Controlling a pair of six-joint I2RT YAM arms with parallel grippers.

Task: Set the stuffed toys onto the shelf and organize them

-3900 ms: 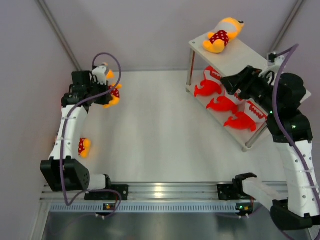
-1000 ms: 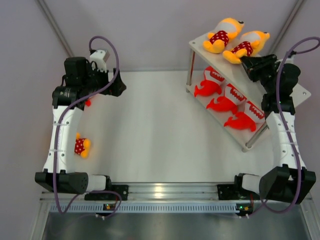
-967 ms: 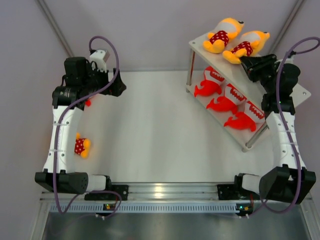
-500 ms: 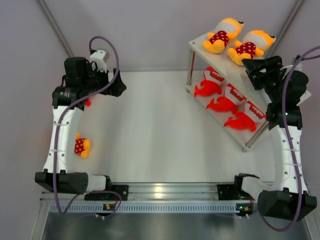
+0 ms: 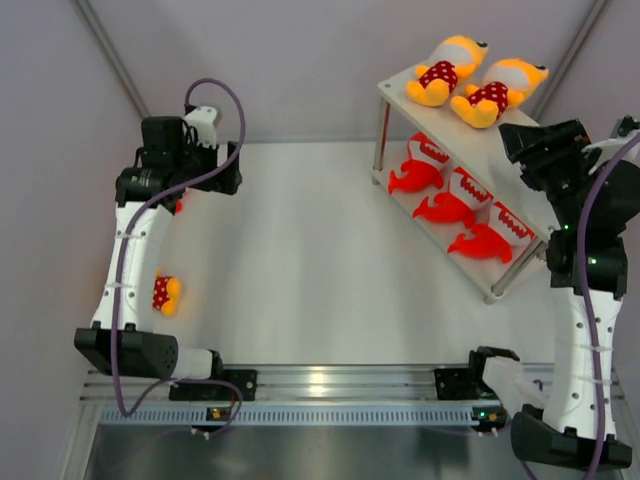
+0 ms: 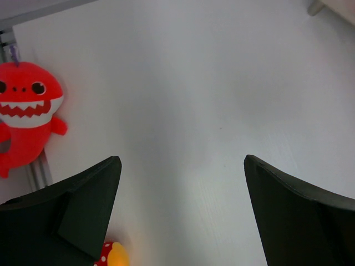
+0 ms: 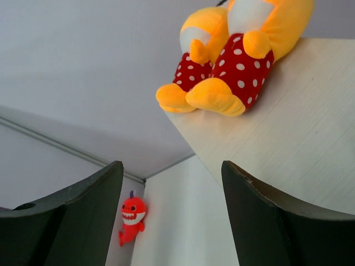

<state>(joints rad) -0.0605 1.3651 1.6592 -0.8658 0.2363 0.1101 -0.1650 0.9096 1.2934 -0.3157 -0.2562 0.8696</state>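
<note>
The shelf (image 5: 465, 128) stands at the back right. Two yellow-orange stuffed toys in dotted shorts (image 5: 445, 68) (image 5: 497, 88) lie side by side on its top board. Three red sharks (image 5: 450, 205) lie in a row on the lower tier. My right gripper (image 5: 515, 136) hovers open just off the nearer yellow toy (image 7: 244, 55) and holds nothing; its jaws (image 7: 169, 166) frame the board's edge (image 7: 288, 144). My left gripper (image 5: 232, 170) is open and empty above the table at the far left. A red shark (image 6: 25, 119) lies by the left wall, and a yellow toy (image 5: 165, 293) lies nearer the front.
Grey walls close in the white table on the left, back and right. One of the shelf's thin metal legs (image 5: 381, 128) stands near the back wall, another nearer the front edge. A metal rail (image 5: 330, 385) with both arm bases runs along the near edge.
My right gripper has opened and let go of the second yellow toy on the top board, then drawn back to the right. My left arm shifted slightly.
</note>
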